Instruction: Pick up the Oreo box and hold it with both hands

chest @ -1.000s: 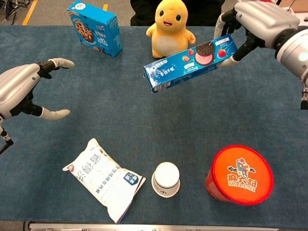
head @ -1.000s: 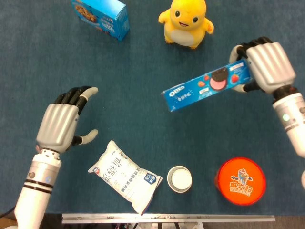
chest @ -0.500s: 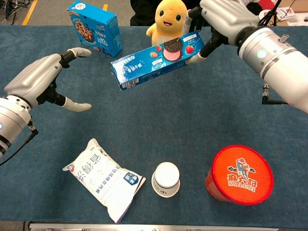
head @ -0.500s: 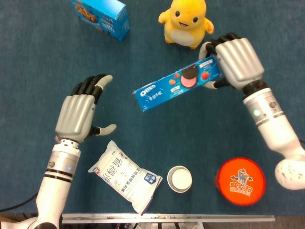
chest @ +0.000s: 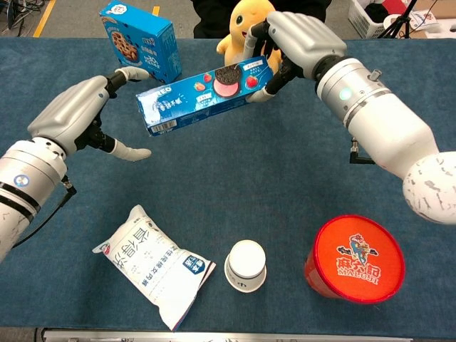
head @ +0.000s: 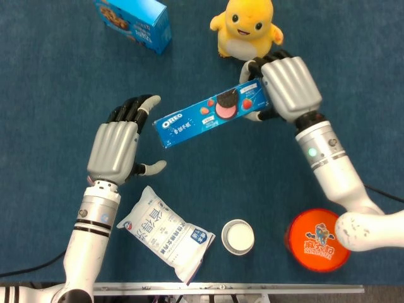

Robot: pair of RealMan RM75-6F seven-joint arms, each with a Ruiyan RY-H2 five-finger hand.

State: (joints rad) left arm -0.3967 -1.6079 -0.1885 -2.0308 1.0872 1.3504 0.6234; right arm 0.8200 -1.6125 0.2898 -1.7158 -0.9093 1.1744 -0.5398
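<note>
Blue Oreo box [head: 209, 115] in right hand [head: 285, 88]

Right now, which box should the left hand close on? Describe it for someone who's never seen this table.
Start at the yellow duck plush at the table's far edge. Just in front of it, the right hand holds the Oreo box in the air. Unlike the squat blue cookie box far left, it's long, slim, with a pink-filled cookie pictured.
</note>
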